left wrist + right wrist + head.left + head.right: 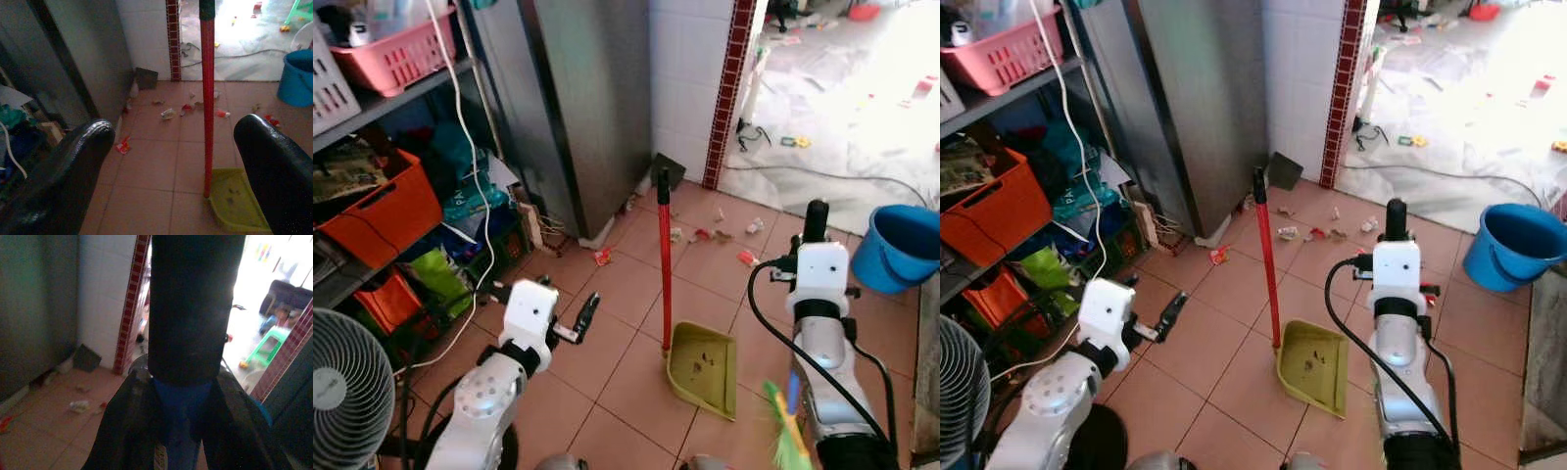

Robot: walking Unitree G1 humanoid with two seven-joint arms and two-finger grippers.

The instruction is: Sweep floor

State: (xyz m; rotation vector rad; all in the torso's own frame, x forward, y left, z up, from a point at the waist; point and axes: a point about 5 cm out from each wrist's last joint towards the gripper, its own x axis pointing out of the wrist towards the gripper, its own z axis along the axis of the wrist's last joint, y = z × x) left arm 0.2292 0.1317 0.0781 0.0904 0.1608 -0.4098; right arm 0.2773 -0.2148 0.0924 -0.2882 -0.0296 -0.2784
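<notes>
A yellow-green dustpan (705,367) is seen standing on the terracotta tiled floor (607,392), its long red handle (664,264) rising nearly upright and ending in a dark grip at the top. Scattered litter (720,233) lies on the tiles beyond it, towards the white tiled wall and the doorway, with 1 red scrap (602,257) nearer the steel cabinet (592,98).

The left gripper (585,318) is held forward, level with the upper part of the red handle and well apart from it. In the left wrist view its 2 black fingers (63,181) are spread wide, nothing lies between the jaws, and the handle (207,98) is framed between them, closer to one finger than the other. The handle's long axis runs vertically, so it would be crossed squarely by jaws closing sideways.

The right gripper (816,223) points forward, about level, and in the right wrist view its jaws are closed around a broom handle (195,308), dark above and blue lower down. Blurred green bristles (785,431) show beside the right forearm.

The left arm is judged the nearer to the dustpan handle, which lies ahead of and towards the robot's right of its jaws; a forward reach with a slight shift rightward appears to be what is called for

A blue bucket (899,245) stands at the right, and a fan (347,397) and orange crates (391,211) at the left
</notes>
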